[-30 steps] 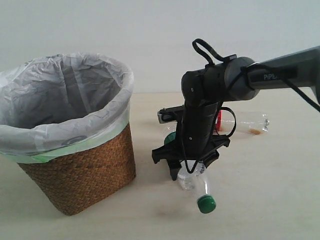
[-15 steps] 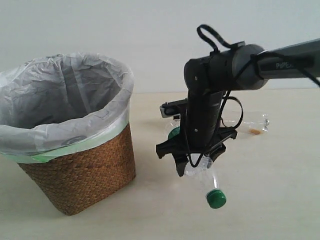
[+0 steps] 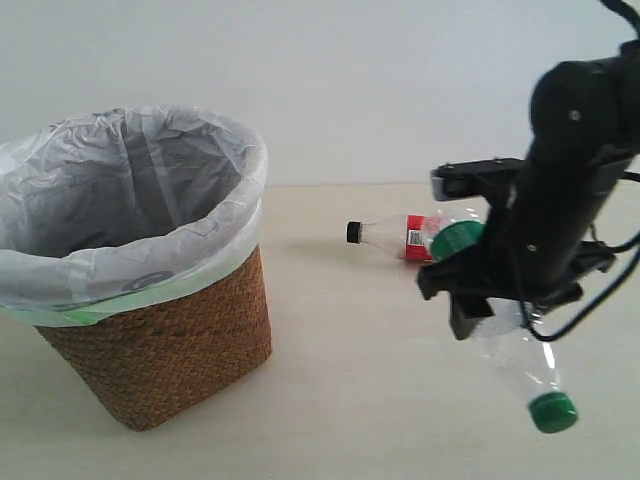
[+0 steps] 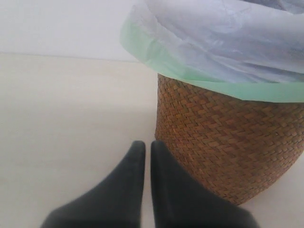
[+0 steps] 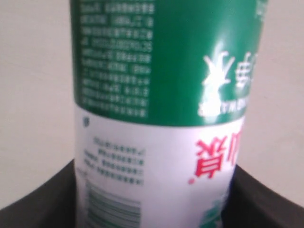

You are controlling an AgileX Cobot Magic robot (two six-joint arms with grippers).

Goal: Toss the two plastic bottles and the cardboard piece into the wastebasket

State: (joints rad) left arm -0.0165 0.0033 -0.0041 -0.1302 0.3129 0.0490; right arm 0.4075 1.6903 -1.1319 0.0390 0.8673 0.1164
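While the pale tabletop point(image 3: 330, 400) fills most of the ext. view, the biggest thing on it is the wicker wastebasket point(image 3: 165, 350). It stands upright at the left, lined w/ a translucent white bag point(image 3: 150, 190) whose greenish edge folds out over the rim.

Next in size, the black R arm point(image 3: 580, 130) comes in at the right edge, wrist bent down, well apart from the wastebasket. The R gripper point(image 3: 495, 305) is clamped across the body of the green-cap bottle point(image 3: 515, 350). The wrist cam shows dark fingers point(image 5: 42, 204) pressed on both sides of its green-and-white label point(image 5: 156, 95). The bottle hangs tilted, green cap point(image 3: 552, 412) lowest and pointing away from the wastebasket, label end poking up past the gripper. The cap looks clear of the tabletop, but can't be sure.

The L gripper point(image 4: 145, 145) shows only in its own wrist cam: two dark fingers together, just a hairline slit btwn them, nothing held. It sits well above the tabletop, beside the wastebasket's woven wall; touching or not, can't tell.

Smallest, the red-label bottle point(image 3: 400, 235) lies on its side on the tabletop, btwn wastebasket and R arm but farther back. Its black cap point(image 3: 352, 232) points toward the wastebasket, and its other end is hidden behind the R gripper & the held bottle.
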